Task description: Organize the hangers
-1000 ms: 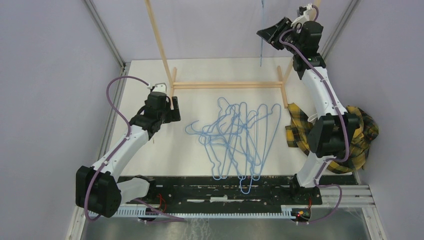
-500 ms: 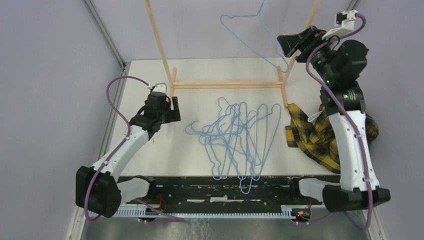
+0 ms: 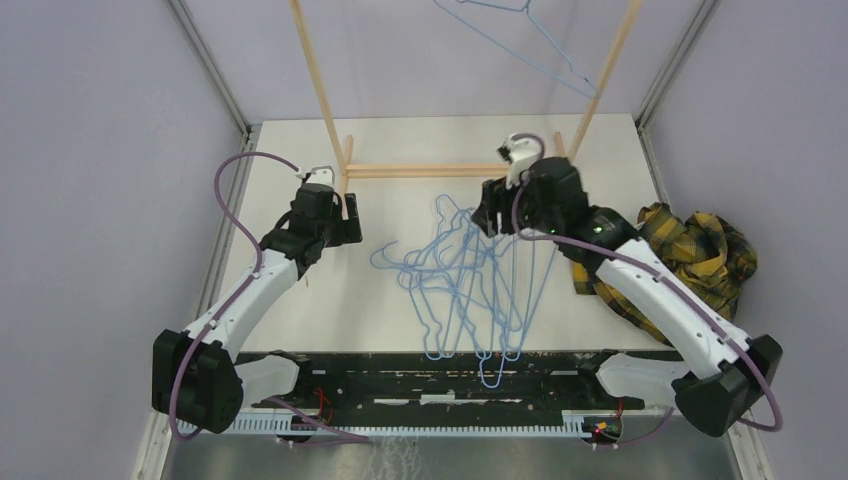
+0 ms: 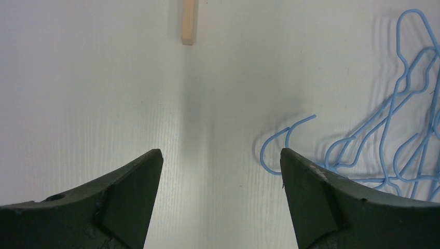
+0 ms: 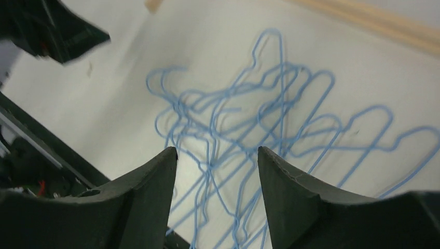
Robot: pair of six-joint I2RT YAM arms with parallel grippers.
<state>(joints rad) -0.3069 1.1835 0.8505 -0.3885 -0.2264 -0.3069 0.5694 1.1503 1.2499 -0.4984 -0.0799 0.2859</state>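
— Hangers (image 3: 470, 270): where do they lie?

— Most are in a tangled heap mid-table (image 3: 320, 320), thin light-blue wire triangles with their hooks crossed over one another. The nearest ones reach the table's front edge.

— And the arms?

— The right gripper (image 5: 216, 153) hovers over the far end of the heap, jaws spread wide with nothing between them. The left gripper (image 4: 219, 155) is open even wider and empty, over bare table just beside the leftmost hook. A plaid cloth (image 3: 700, 250) sits off to the right.

— Further back?

— The wooden rack (image 3: 450, 170), and one hung hanger (image 3: 500, 40) up high between its poles. What it hangs from is out of frame.

— So which step is this?

— I'd judge it's reaching for the next one. The move calls for closing on a single wire at the heap's edge and lifting slowly, because the crossed hooks could drag neighbours along.
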